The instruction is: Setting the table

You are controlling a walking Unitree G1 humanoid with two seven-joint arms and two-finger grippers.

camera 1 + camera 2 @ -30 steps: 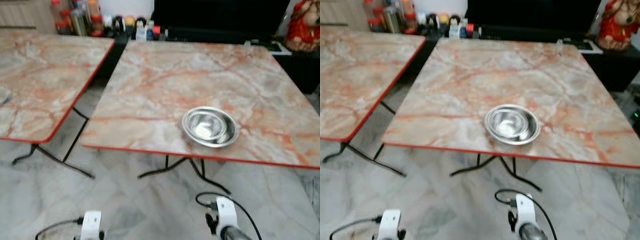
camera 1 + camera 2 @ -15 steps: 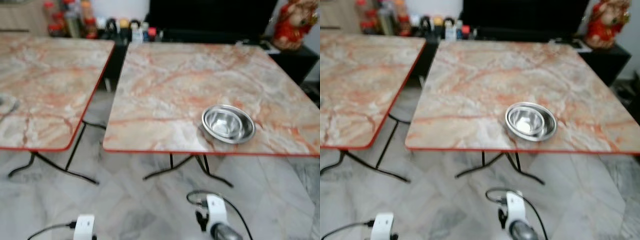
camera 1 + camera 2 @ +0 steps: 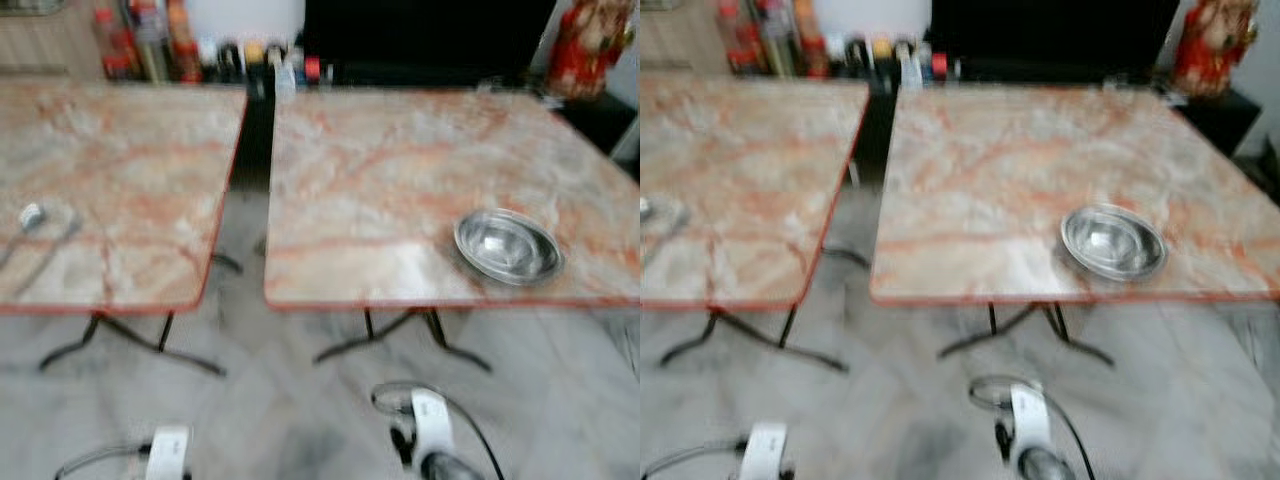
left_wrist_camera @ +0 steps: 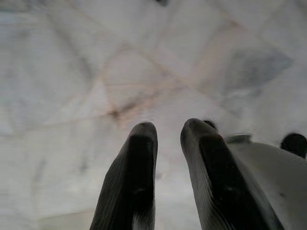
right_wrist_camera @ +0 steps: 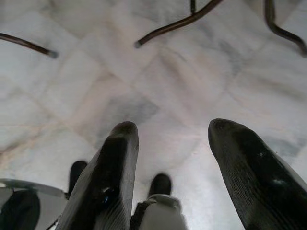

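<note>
A steel bowl [image 3: 508,246] sits near the right bench's [image 3: 380,170] front edge (blurred); left gripper [image 4: 168,132] narrow, right gripper [image 5: 172,132] wide, both empty.

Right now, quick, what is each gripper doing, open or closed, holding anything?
Left gripper: fingers nearly together, holding nothing, pointing down at the floor.
Right gripper: open, holding nothing, also hanging above the floor.
</note>
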